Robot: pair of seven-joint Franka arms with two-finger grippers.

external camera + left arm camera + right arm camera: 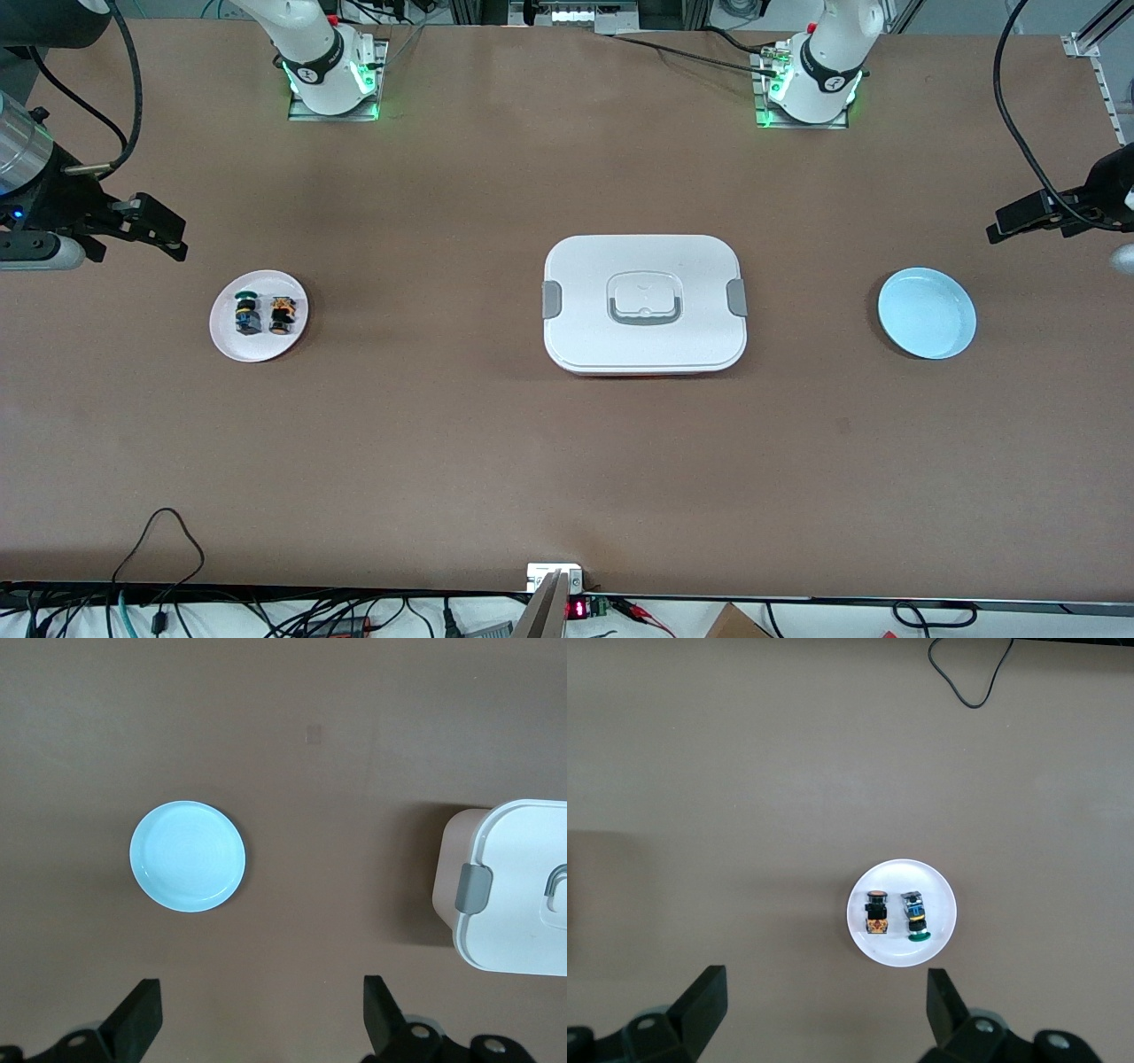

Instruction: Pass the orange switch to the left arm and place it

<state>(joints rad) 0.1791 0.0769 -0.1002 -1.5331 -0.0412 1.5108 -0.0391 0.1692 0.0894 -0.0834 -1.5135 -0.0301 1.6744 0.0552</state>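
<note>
Front view: the orange switch [282, 315] lies on a white plate [229, 345] toward the right arm's end of the counter [443, 461], the box [645, 304] mid-counter blocking a straight carry.

Left wrist view: left gripper [263, 1014] spread above the blue plate [188, 856].

Right wrist view: right gripper [826, 1003] spread, high over the switches, the green switch [914, 916] beside the orange.
</note>
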